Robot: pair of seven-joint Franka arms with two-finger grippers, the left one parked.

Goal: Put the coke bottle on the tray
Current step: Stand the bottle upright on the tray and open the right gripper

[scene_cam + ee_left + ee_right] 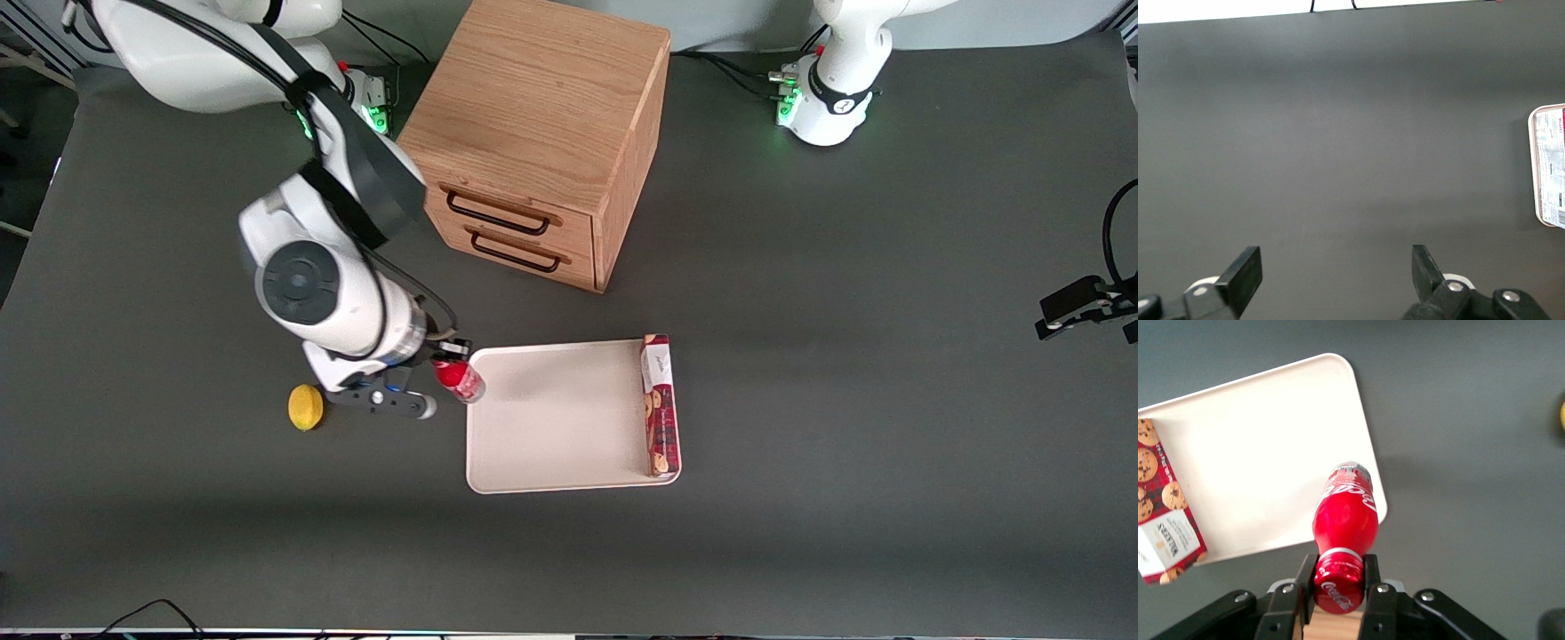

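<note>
My right gripper [1338, 577] is shut on the red cap of the coke bottle [1345, 513]. The bottle is a small red one with white script and a silver-grey base. It hangs in the air over the rim of the cream-white tray [1258, 453], at the corner nearest the working arm's end. In the front view the gripper [442, 360] holds the bottle [460, 380] at the tray's [551, 418] edge, tilted with its base toward the tray.
A long red cookie box [660, 404] lies on the tray along the edge toward the parked arm; it also shows in the right wrist view [1165, 507]. A yellow lemon [306, 407] lies beside the gripper. A wooden two-drawer cabinet [542, 133] stands farther from the front camera.
</note>
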